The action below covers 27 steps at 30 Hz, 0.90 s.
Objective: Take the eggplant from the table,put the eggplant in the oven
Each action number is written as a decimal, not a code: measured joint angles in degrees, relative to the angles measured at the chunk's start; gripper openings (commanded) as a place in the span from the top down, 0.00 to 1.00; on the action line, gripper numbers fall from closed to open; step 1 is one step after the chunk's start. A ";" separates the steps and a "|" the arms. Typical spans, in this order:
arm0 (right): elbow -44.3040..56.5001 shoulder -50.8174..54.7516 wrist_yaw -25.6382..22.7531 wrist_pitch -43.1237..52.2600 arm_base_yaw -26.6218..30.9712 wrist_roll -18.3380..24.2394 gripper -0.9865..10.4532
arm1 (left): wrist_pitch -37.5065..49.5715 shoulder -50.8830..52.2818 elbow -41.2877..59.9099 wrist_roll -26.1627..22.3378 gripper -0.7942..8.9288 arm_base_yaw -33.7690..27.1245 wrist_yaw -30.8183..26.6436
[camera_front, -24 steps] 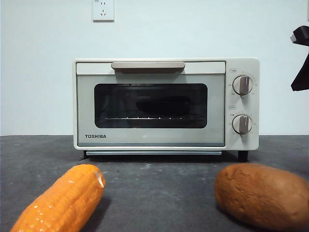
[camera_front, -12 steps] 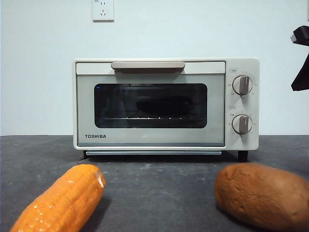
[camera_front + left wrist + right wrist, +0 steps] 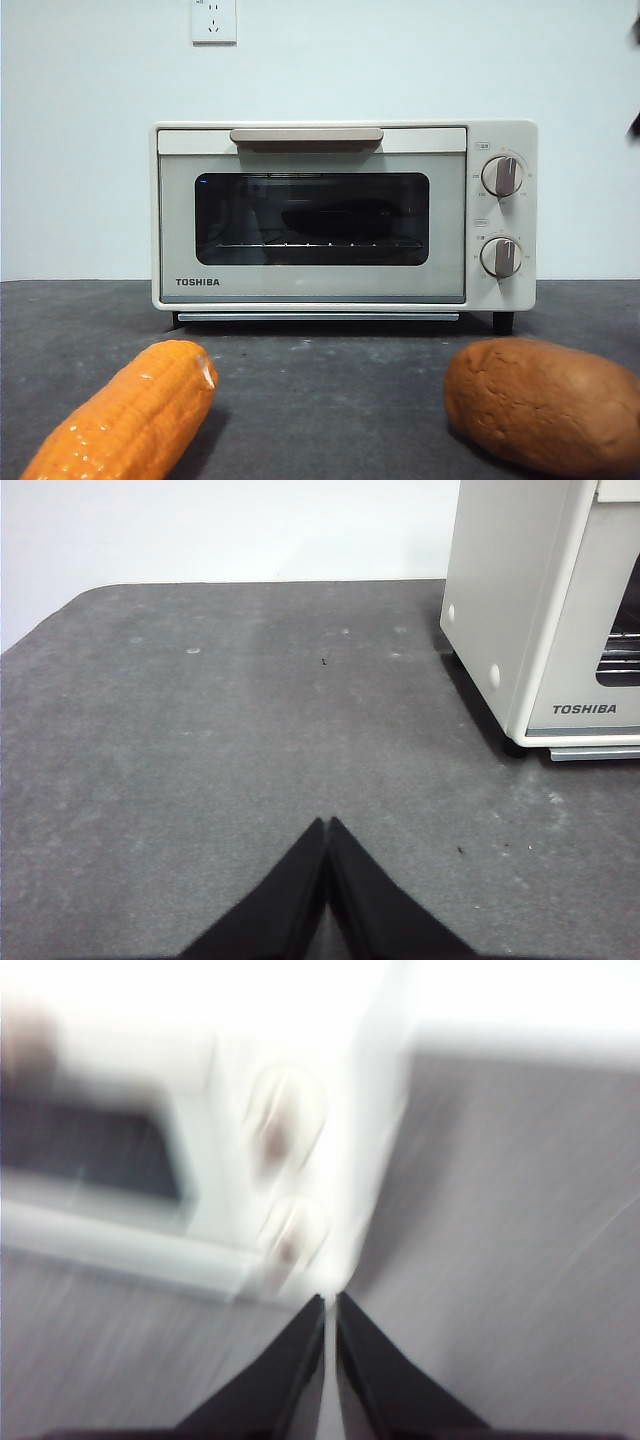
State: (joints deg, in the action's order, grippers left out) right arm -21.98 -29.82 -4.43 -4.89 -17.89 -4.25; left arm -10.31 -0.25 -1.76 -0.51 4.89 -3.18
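Oven point(image 3: 345, 215) door shut; eggplant point(image 3: 335, 216) inside on rack, seen through glass as dark elongated shape, detail unclear. Task judged essentially done.

Left tool point(image 3: 327, 825) jaws closed, empty, over bare worktop point(image 3: 200, 730), oven's side ahead of it. Right tool point(image 3: 330, 1300) jaws closed, empty, 2 knobs just ahead; view motion-blurred.

Risk: fast-moving right tool clipping knobs or oven corner.

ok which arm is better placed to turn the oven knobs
Probably right: the right gripper faces the knobs, though that view is blurred. The left gripper sits by the knobless end of the oven.
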 measured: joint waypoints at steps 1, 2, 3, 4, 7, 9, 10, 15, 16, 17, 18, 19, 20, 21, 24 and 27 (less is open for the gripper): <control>0.00 3.93 -1.25 0.04 0.50 1.53 0.91 | 0.00 0.00 0.00 0.00 0.91 0.00 0.00; 0.00 7.56 -1.62 0.04 1.44 2.99 0.91 | 0.00 0.00 0.00 0.00 0.91 0.00 0.00; 0.00 11.10 -1.60 0.04 2.95 4.37 0.91 | 0.00 0.00 0.00 -0.02 0.91 0.00 0.00; 0.17 14.45 -1.60 0.17 4.83 5.33 0.91 | 0.00 0.00 0.00 -0.02 0.91 0.00 0.00; 2.05 20.13 -1.57 0.96 9.14 6.01 0.91 | 0.00 -0.02 0.00 0.00 0.91 0.00 0.00; 4.79 22.77 -1.33 0.92 11.69 5.95 0.91 | 0.00 0.00 0.00 -0.02 0.91 0.00 0.00; 6.29 23.69 -0.85 0.81 12.63 5.86 0.91 | 0.00 0.00 0.00 0.00 0.91 0.00 0.00; 15.17 28.11 5.07 0.02 15.45 3.72 0.91 | 0.00 0.00 0.00 0.00 0.91 0.00 0.00; 16.57 28.72 5.97 -0.09 15.65 3.32 0.91 | 0.00 0.00 0.00 0.00 0.91 0.00 0.00; 17.90 29.27 6.69 -0.02 15.74 2.86 0.91 | 0.00 0.00 0.00 0.00 0.91 0.00 0.00; 19.43 29.55 7.63 -0.02 15.76 2.23 0.91 | 0.00 0.00 0.00 -0.02 0.91 0.00 0.00; 20.35 29.53 8.20 -0.13 15.76 1.68 0.91 | 0.00 0.00 0.00 0.00 0.91 0.00 0.00; 21.11 29.53 8.76 -0.52 15.76 1.05 0.91 | 0.00 0.00 0.00 -0.02 0.91 0.00 0.00; 21.07 29.44 8.87 -2.58 15.76 0.55 0.91 | 0.00 0.00 0.00 0.00 0.91 0.00 0.00; 21.07 29.46 8.85 -4.57 15.76 -0.26 0.91 | 0.00 0.00 0.00 -0.02 0.91 0.00 0.02; 21.07 29.46 8.83 -4.46 15.76 -0.55 0.91 | 0.00 0.00 0.00 -0.02 0.91 0.00 0.02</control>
State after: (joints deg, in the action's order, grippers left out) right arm -0.91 -0.36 4.40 -9.34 -2.13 -4.80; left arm -10.31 -0.25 -1.76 -0.54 4.89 -3.16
